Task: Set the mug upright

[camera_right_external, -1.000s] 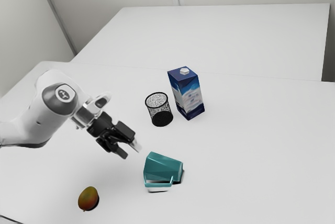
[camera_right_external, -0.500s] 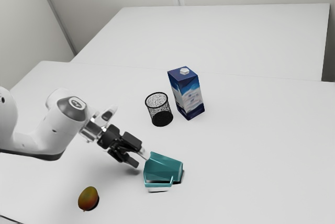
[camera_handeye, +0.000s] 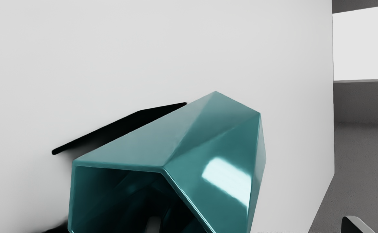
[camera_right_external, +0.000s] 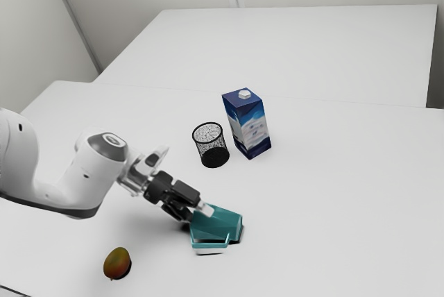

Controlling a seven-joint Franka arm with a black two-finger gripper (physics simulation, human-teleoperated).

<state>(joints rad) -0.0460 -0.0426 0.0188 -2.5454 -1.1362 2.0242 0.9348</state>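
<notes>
In the exterior view my gripper (camera_right_external: 197,214) is at the open end of the teal faceted mug (camera_right_external: 218,223), which lies on its side. The mug's handle points toward that view's bottom edge. Seen from the wrist, the gripper (camera_handeye: 253,224) stands open, its fingers wide apart across one wall of the mug (camera_handeye: 214,145). One fingertip (camera_handeye: 154,224) is at the dark mouth, and the other (camera_handeye: 354,223) is outside the wall with a gap between. The lower part of the rim is cut off in the wrist view.
A black mesh cup (camera_right_external: 211,146) and a blue and white carton (camera_right_external: 248,125) stand beyond the mug, toward the exterior view's top. A brownish mango-like fruit (camera_right_external: 117,263) lies on the white table (camera_right_external: 333,193), nearer that view's bottom left.
My gripper has moved down and toward the exterior view's right, from above the table to the mug's open end. The mug lies as before.
</notes>
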